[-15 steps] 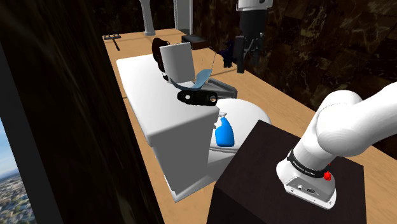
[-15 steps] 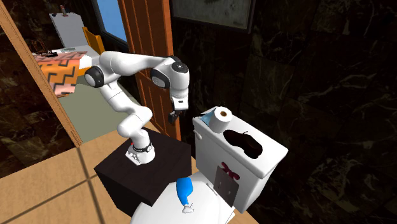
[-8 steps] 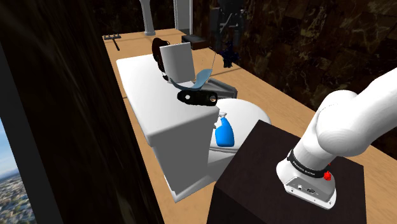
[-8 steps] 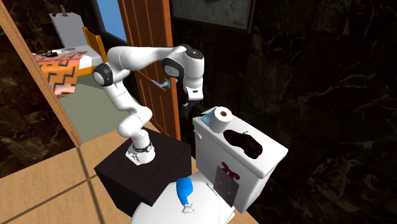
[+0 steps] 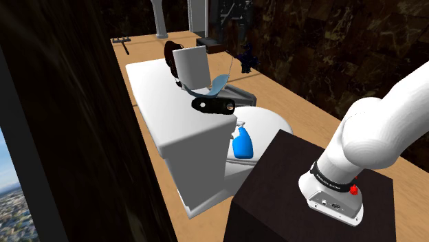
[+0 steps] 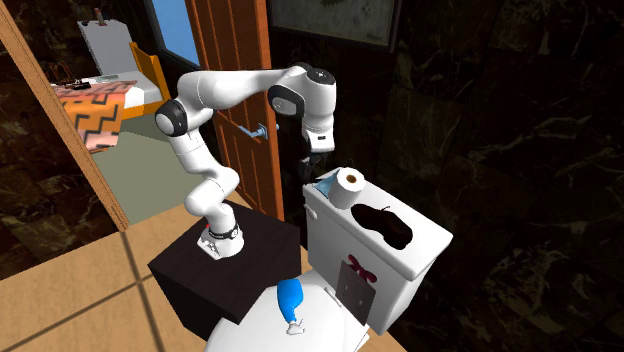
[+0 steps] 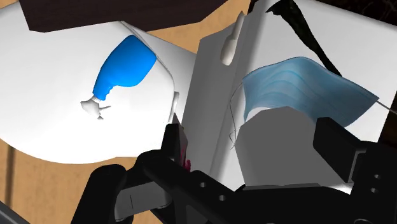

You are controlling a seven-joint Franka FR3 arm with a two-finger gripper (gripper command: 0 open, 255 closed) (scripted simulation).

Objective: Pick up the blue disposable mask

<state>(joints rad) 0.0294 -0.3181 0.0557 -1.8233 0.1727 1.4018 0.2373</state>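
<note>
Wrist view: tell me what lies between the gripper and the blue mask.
In the wrist view, a white roll stands between the open gripper and the blue mask, hiding the mask's near edge.

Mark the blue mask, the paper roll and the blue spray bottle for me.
blue mask (image 7: 305, 86): wrist view, middle of its pleated face.
paper roll (image 6: 345, 187): second exterior view, its round end.
blue spray bottle (image 5: 242, 144): shoulder view, its blue body.

Paper roll crowds the blue mask on the toilet tank lid, a black object lying past it; air above the mask's free edge is open, with a wooden door standing near the tank.
</note>
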